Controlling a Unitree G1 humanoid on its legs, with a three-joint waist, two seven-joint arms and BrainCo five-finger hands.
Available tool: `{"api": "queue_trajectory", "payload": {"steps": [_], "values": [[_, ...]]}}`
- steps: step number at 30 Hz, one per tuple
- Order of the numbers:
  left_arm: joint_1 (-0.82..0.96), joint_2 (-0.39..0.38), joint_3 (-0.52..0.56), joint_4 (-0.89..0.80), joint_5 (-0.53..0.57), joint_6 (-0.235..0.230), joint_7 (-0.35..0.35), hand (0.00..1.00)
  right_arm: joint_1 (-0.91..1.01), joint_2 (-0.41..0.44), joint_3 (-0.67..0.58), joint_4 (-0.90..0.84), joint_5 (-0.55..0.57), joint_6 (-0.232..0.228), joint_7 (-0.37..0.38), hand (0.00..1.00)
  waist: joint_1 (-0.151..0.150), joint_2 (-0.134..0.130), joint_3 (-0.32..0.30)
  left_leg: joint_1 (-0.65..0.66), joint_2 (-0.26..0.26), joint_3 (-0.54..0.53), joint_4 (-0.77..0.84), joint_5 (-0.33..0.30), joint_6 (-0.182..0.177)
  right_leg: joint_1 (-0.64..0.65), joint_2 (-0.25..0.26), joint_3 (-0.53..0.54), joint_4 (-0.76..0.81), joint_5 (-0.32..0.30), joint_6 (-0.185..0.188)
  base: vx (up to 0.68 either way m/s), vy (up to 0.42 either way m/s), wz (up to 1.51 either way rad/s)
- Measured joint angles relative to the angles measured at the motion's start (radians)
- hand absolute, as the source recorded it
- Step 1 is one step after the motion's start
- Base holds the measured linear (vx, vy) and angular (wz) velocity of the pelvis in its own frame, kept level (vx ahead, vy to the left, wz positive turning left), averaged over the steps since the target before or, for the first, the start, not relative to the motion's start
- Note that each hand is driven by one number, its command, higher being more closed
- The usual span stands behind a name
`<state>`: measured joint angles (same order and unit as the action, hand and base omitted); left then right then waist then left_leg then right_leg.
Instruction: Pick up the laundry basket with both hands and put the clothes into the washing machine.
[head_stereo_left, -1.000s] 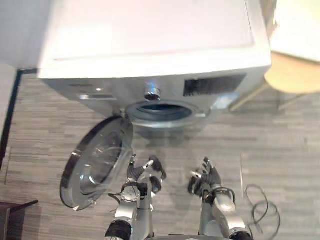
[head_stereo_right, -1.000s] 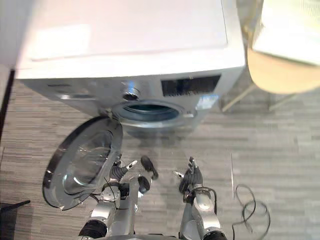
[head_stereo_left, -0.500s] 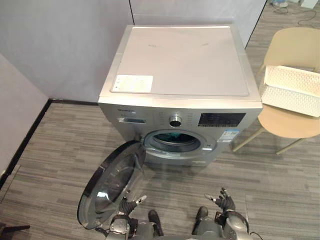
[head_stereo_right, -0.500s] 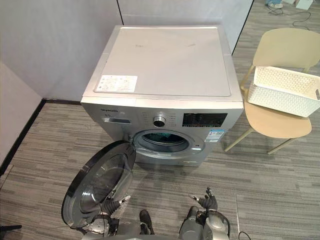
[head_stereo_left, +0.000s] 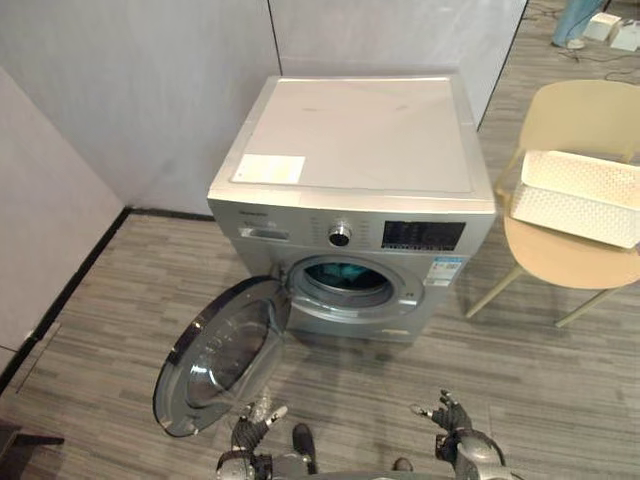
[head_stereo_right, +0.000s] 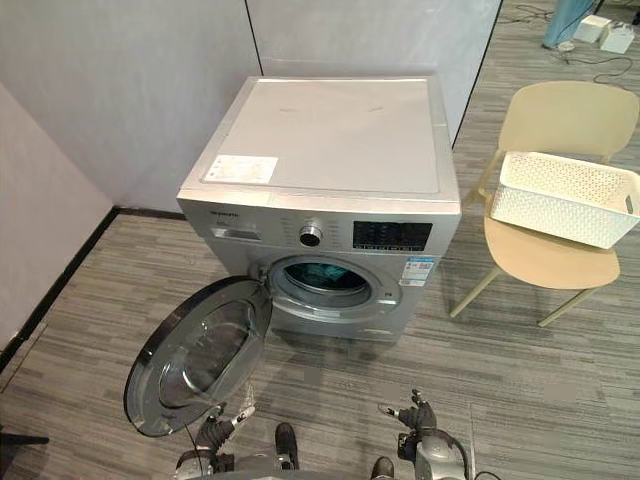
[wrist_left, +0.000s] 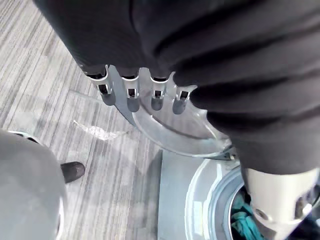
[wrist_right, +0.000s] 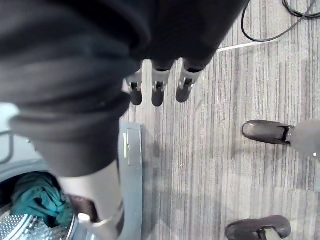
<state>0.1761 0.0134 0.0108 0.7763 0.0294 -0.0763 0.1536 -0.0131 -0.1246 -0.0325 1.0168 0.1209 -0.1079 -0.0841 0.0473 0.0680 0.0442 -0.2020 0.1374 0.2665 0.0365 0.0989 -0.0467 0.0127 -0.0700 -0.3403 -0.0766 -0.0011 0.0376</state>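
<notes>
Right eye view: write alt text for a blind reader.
A washing machine stands, door open, teal clothes in its drum. A white laundry basket sits on a chair to its right; left hand and right hand hang open below.

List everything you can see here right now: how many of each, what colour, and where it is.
washing machine: one, silver-grey, against the grey wall, facing the robot
door: one, round, silver rim with glass, swung open toward the robot's left
clothes: one teal bundle, inside the drum
sticker: one, white, on the machine's top near its front left corner
chair: one, beige, to the machine's right
laundry basket: one, white, resting on the chair seat
floor: grey wood-look planks
left hand: one, silver with dark tips, low by the open door, fingers straight, holding nothing
right hand: one, same colours, low over the floor, fingers straight, holding nothing
</notes>
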Motion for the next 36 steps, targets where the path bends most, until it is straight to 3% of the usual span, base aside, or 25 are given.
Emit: {"api": "queue_trajectory", "payload": {"steps": [2, 4, 5, 6, 7, 8, 9, 11, 13, 15, 16, 17, 19, 23, 28, 31, 34, 36], "values": [[0.003, -0.002, 0.000, -0.025, -0.025, 0.001, -0.001, 0.00, -0.002, -0.005, -0.008, 0.007, -0.013, 0.001, -0.001, 0.00, -0.003, 0.007, 0.010, 0.000, 0.003, -0.019, -0.005, 0.015, -0.018, 0.004, 0.005, -0.033, 0.005, -0.003, -0.004, -0.09, -0.019, 0.38], [0.021, -0.007, 0.001, -0.076, -0.065, 0.001, -0.003, 0.00, -0.018, -0.025, -0.012, 0.037, -0.019, 0.005, -0.003, 0.00, 0.000, 0.022, 0.018, -0.001, 0.000, -0.024, -0.003, 0.047, -0.062, 0.009, -0.003, -0.061, 0.030, -0.010, -0.012, -0.06, 0.005, 0.32], [0.032, -0.008, 0.001, -0.107, -0.079, 0.000, -0.006, 0.00, -0.023, -0.031, -0.025, 0.040, -0.023, 0.008, -0.004, 0.00, 0.000, 0.024, 0.020, -0.001, -0.010, -0.040, -0.004, 0.076, -0.092, 0.006, -0.015, -0.071, 0.048, -0.019, -0.013, -0.08, 0.011, 0.40], [0.044, -0.008, 0.001, -0.144, -0.101, 0.001, -0.017, 0.00, -0.025, -0.035, -0.044, 0.039, -0.035, 0.009, -0.004, 0.00, -0.001, 0.020, 0.023, 0.000, -0.033, -0.069, -0.021, 0.137, -0.098, 0.002, -0.039, -0.083, 0.072, -0.031, -0.013, -0.11, 0.027, 0.49], [0.067, -0.019, 0.000, -0.231, -0.121, 0.001, -0.026, 0.00, -0.026, -0.040, -0.070, 0.041, -0.046, 0.010, -0.004, 0.00, -0.001, -0.002, 0.036, 0.002, -0.052, -0.074, 0.051, 0.113, -0.053, -0.003, -0.089, -0.100, 0.101, -0.038, -0.018, -0.11, 0.040, 0.39], [0.087, -0.025, 0.002, -0.271, -0.131, 0.001, -0.029, 0.00, -0.027, -0.047, -0.073, 0.040, -0.047, 0.010, -0.005, 0.00, -0.001, -0.002, 0.036, 0.003, -0.049, -0.069, 0.112, 0.068, -0.015, -0.003, -0.105, -0.099, 0.110, -0.039, -0.017, -0.07, 0.081, 0.27], [0.125, -0.034, 0.004, -0.352, -0.141, -0.001, -0.043, 0.00, -0.032, -0.062, -0.077, 0.038, -0.052, 0.012, -0.008, 0.00, -0.003, 0.004, 0.035, 0.011, -0.036, -0.070, 0.215, 0.001, -0.010, -0.003, -0.127, -0.097, 0.115, -0.036, -0.008, -0.04, 0.092, 0.07], [0.154, -0.046, 0.012, -0.458, -0.146, -0.001, -0.047, 0.00, -0.040, -0.073, -0.081, 0.039, -0.052, 0.017, -0.008, 0.00, -0.005, 0.019, 0.037, 0.043, 0.003, -0.075, 0.261, -0.055, -0.034, -0.006, -0.134, -0.096, 0.113, -0.018, 0.005, -0.02, 0.198, 0.09], [0.156, -0.064, 0.034, -0.556, -0.153, 0.001, -0.050, 0.00, -0.039, -0.074, -0.107, 0.049, -0.054, 0.026, -0.008, 0.00, -0.007, 0.034, 0.037, 0.057, 0.017, -0.095, 0.227, -0.086, -0.055, -0.022, -0.136, -0.108, 0.113, 0.001, 0.020, -0.03, 0.254, 0.27], [0.163, -0.071, 0.050, -0.719, -0.150, 0.007, -0.063, 0.00, -0.027, -0.070, -0.137, 0.069, -0.054, 0.040, -0.006, 0.00, -0.013, 0.049, 0.029, 0.097, -0.011, -0.117, 0.092, -0.120, -0.043, -0.019, -0.140, -0.139, 0.082, 0.028, 0.050, -0.05, 0.264, 0.46], [0.167, -0.074, 0.053, -0.770, -0.140, 0.009, -0.066, 0.00, -0.021, -0.067, -0.137, 0.070, -0.054, 0.040, -0.005, 0.00, -0.014, 0.052, 0.029, 0.110, -0.017, -0.126, 0.050, -0.131, -0.031, -0.019, -0.141, -0.148, 0.078, 0.032, 0.055, -0.05, 0.286, 0.43], [0.177, -0.074, 0.082, -0.879, -0.120, 0.018, -0.069, 0.00, -0.014, -0.044, -0.138, 0.082, -0.055, 0.045, -0.001, 0.00, -0.010, 0.032, 0.031, 0.125, -0.053, -0.129, 0.003, -0.114, -0.026, -0.016, -0.164, -0.154, 0.070, 0.047, 0.071, -0.04, 0.205, 0.23], [0.196, -0.074, 0.127, -0.976, -0.094, 0.030, -0.076, 0.00, -0.001, -0.031, -0.136, 0.092, -0.055, 0.046, 0.001, 0.00, -0.008, 0.028, 0.028, 0.147, -0.085, -0.129, -0.031, -0.101, -0.008, -0.007, -0.191, -0.154, 0.070, 0.058, 0.089, -0.01, 0.194, 0.15], [0.210, -0.075, 0.238, -1.144, -0.026, 0.033, -0.087, 0.00, 0.023, -0.030, -0.134, 0.109, -0.055, 0.049, 0.024, 0.00, -0.005, 0.046, 0.005, 0.173, -0.137, -0.132, -0.082, -0.073, 0.026, 0.007, -0.236, -0.162, 0.057, 0.079, 0.116, 0.04, 0.110, 0.12], [0.187, -0.076, 0.279, -1.185, 0.101, 0.037, -0.078, 0.00, 0.041, -0.027, -0.074, 0.108, -0.096, 0.051, 0.077, 0.00, -0.004, 0.046, -0.033, 0.194, -0.137, -0.135, -0.095, -0.068, 0.026, 0.036, -0.230, -0.177, 0.039, 0.082, 0.119, 0.06, -0.012, 0.06], [0.151, -0.072, 0.303, -1.155, 0.100, 0.041, -0.061, 0.00, 0.040, -0.029, -0.045, 0.108, -0.124, 0.054, 0.090, 0.00, -0.002, 0.049, -0.046, 0.206, -0.127, -0.124, -0.104, -0.064, 0.020, 0.037, -0.220, -0.166, 0.037, 0.081, 0.117, 0.02, -0.030, -0.13], [0.039, -0.001, 0.384, -0.981, 0.048, 0.053, -0.048, 0.00, 0.042, -0.035, -0.010, 0.102, -0.134, 0.072, 0.099, 0.00, -0.004, 0.050, -0.055, 0.217, -0.112, -0.120, -0.108, -0.062, 0.014, 0.039, -0.204, -0.154, 0.034, 0.081, 0.109, -0.01, -0.048, -0.13], [-0.068, 0.089, 0.432, -0.793, 0.018, 0.075, -0.016, 0.00, 0.042, -0.040, 0.018, 0.090, -0.142, 0.080, 0.110, 0.00, -0.009, 0.048, -0.055, 0.216, -0.100, -0.116, -0.110, -0.057, 0.007, 0.044, -0.186, -0.152, 0.009, 0.095, 0.093, -0.05, -0.046, -0.09]]}}
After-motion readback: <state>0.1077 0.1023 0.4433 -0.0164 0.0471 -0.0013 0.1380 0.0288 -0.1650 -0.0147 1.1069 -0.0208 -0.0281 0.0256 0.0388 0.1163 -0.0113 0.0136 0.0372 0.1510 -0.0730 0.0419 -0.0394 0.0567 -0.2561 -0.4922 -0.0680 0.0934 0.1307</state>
